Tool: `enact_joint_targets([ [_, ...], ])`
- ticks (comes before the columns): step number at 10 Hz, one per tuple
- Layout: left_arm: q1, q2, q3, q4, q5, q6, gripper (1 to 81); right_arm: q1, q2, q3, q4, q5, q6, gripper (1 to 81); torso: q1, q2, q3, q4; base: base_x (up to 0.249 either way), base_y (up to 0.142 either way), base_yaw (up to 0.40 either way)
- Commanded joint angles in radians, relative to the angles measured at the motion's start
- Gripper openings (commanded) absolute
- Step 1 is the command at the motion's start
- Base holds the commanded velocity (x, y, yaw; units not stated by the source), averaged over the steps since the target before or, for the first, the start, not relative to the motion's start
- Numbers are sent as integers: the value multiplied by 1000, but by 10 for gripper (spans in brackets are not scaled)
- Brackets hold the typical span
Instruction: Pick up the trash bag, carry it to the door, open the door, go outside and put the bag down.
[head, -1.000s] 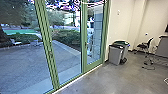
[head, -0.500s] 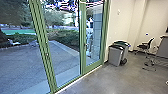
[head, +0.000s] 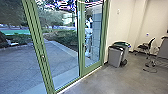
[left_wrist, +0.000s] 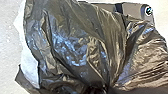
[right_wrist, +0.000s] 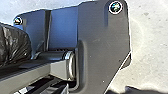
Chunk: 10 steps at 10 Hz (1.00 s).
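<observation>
The head view shows the robot still to get outside: it is indoors on a grey floor (head: 112, 80), facing tall glass in green frames, with the paved yard (head: 20, 67) beyond. The door (head: 93, 68), near the grey bin (head: 115, 57), looks shut, its handle (head: 83, 47) apart from any gripper. A pale shape (head: 88, 40) behind the glass may be a person; I can't tell for sure. Opening the door, going out and putting the bag down are left to do.

In the left wrist view the black trash bag (left_wrist: 75, 42) is large and close to the camera, its folds drawing together into a tight gather. That suggests the pick-up is done and the left gripper has the bag by this gather, with the loose plastic spreading around it. The grip itself is hidden, so I cannot tell its state for certain.

In the right wrist view part of the bag lies beside the robot's own dark plate (right_wrist: 105, 35) and jointed bar (right_wrist: 27, 75). I can't tell the right gripper's state.
</observation>
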<state>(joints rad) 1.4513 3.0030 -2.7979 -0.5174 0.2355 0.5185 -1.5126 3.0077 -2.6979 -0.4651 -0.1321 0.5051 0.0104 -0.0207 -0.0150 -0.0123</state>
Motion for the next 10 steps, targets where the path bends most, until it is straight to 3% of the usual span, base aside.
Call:
enact_joint_targets([
  [1, -56, -2, -2, 7, 85, 2, 10, 53, -2, 1, -3, -57, -3, 811, 0, 0, 0, 0, 153, -66, 0],
  [10, -58, 2, -5, 10, 85, 2, 10, 51, -2, 0, -4, -57, -3, 811, 0, 0, 0, 0, 154, -66, 0],
])
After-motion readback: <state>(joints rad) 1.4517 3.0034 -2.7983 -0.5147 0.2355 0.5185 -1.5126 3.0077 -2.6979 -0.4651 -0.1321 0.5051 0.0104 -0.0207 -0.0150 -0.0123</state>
